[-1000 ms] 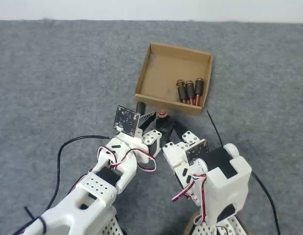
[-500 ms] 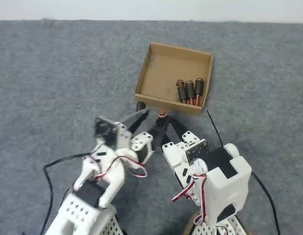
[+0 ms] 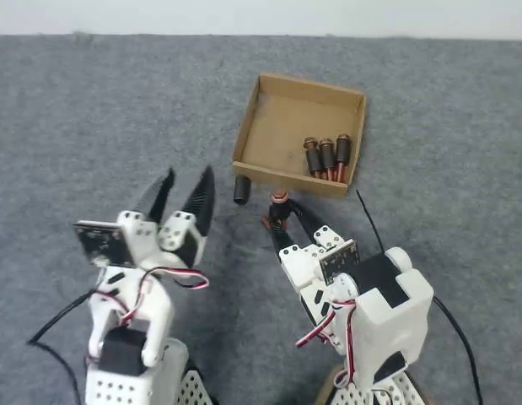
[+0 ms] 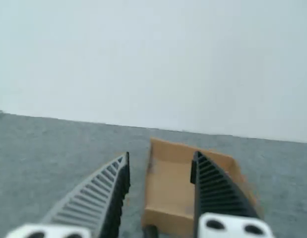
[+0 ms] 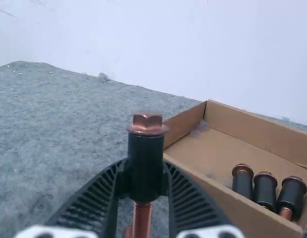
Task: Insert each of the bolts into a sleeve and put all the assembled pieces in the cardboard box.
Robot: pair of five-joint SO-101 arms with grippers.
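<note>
We note right gripper (image 5: 145,174) clenched on sleeved bolt (image 5: 146,148) near cardboard box (image 3: 282,180); left gripper (image 3: 189,175) released, farther left.

**Left gripper spread, right gripper clamped**

The white left arm (image 3: 130,333) is seen at the near left, folded back on itself with the wrist lifted. Its black ribbed left gripper (image 3: 190,173) is pointed toward the far side, and the jaws are spread wide apart. The white right arm (image 3: 374,308) is set at the near right and is stretched low toward the far side. Its right gripper (image 3: 279,215) is closed around an upright black sleeve (image 5: 145,161), through which a copper bolt (image 5: 147,122) is passed.
</note>
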